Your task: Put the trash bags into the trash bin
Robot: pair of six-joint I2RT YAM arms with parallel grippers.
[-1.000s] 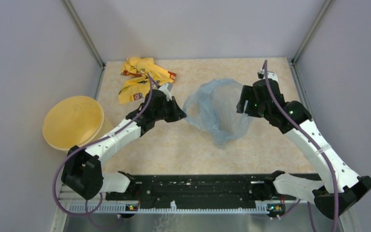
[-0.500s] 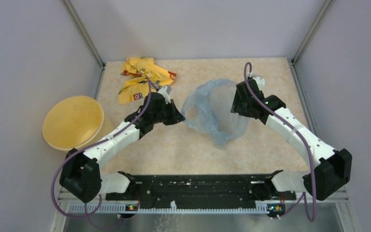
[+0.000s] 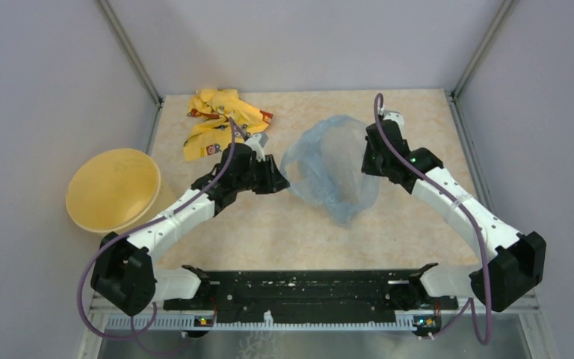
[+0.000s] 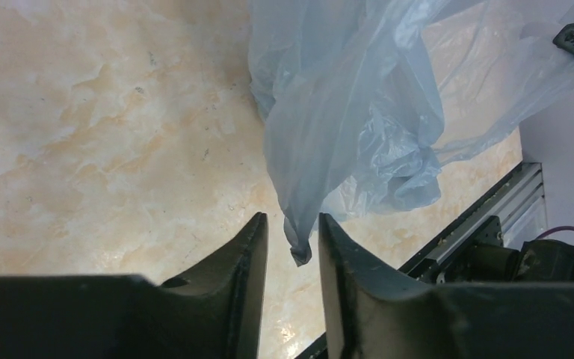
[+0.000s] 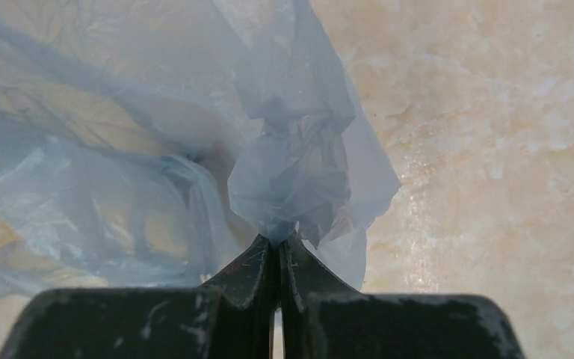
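Right wrist: right end effector (image 5: 276, 243) clamps a bunched fold of the bag (image 5: 119, 112); left wrist: left end effector (image 4: 291, 224) stands parted around a hanging corner. Film looks light, limp, slippery; grip gathered folds.

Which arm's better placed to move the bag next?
Right, probably: the right gripper is shut on the trash bag; the left gripper stands open around a loose fold. The trash bin sits leftward, though.
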